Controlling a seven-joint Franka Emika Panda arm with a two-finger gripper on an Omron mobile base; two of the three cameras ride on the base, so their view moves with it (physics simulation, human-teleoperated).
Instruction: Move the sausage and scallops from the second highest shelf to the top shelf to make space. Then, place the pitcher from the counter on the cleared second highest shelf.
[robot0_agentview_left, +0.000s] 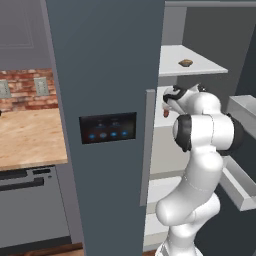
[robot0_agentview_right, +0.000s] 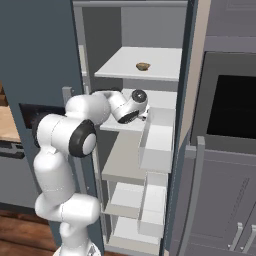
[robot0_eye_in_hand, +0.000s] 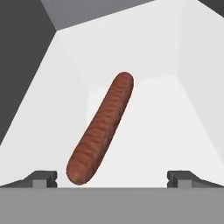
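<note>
Reddish-brown and ridged, the sausage (robot0_eye_in_hand: 101, 129) lies loose on the white floor of the second highest shelf (robot0_eye_in_hand: 144, 144), running diagonally between the gripper (robot0_eye_in_hand: 112, 177) tips in the hand view. The jaws stand wide apart and grip nothing; the left tip sits just beside the near end of the link, the right tip well clear of it.

The scallops (robot0_agentview_right: 143, 66) already rest on the top shelf (robot0_agentview_right: 160, 57), a tan lump toward its middle. In the left base view the same lump (robot0_agentview_left: 185, 62) sits on that upper board (robot0_agentview_left: 200, 65), with the arm reaching into the fridge (robot0_agentview_left: 105, 65) just below it.

Judgement: the step in hand is the pickup of the sausage. The link lies askew to the jaw line, so the wrist would do well to roll until the fingers close across its width near mid-length, not at the tapered end, where it could squirt out. Descend squarely and close gently. The pitcher step is not yet begun.
</note>
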